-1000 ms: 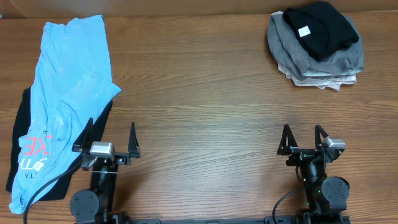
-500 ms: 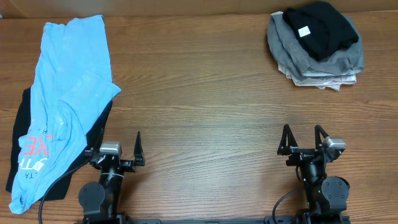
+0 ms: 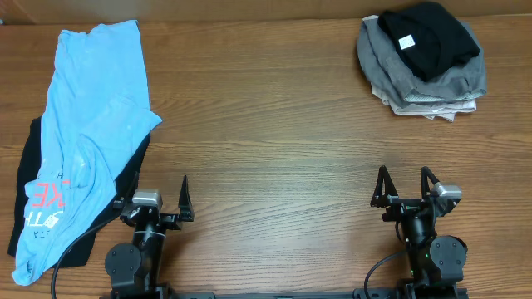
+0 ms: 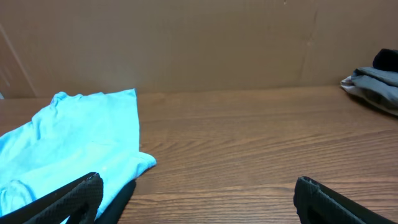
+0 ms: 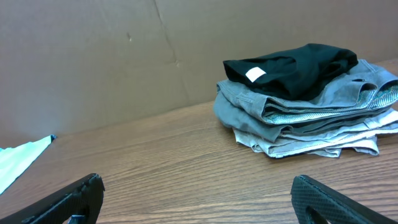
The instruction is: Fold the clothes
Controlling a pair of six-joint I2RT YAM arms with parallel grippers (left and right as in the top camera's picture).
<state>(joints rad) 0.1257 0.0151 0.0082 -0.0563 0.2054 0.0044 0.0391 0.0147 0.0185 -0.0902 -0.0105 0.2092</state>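
Note:
A light blue T-shirt with red print lies crumpled along the table's left side, over a black garment. It also shows in the left wrist view. A stack of folded clothes, black on top of grey, sits at the back right and shows in the right wrist view. My left gripper is open and empty at the front left, beside the shirt's edge. My right gripper is open and empty at the front right.
The wooden table stretches between the shirt and the stack. A brown cardboard wall stands behind the table's far edge.
My left gripper shifted slightly right and down between one second ago and half a second ago, then stayed still. The right arm and the clothes have not moved.

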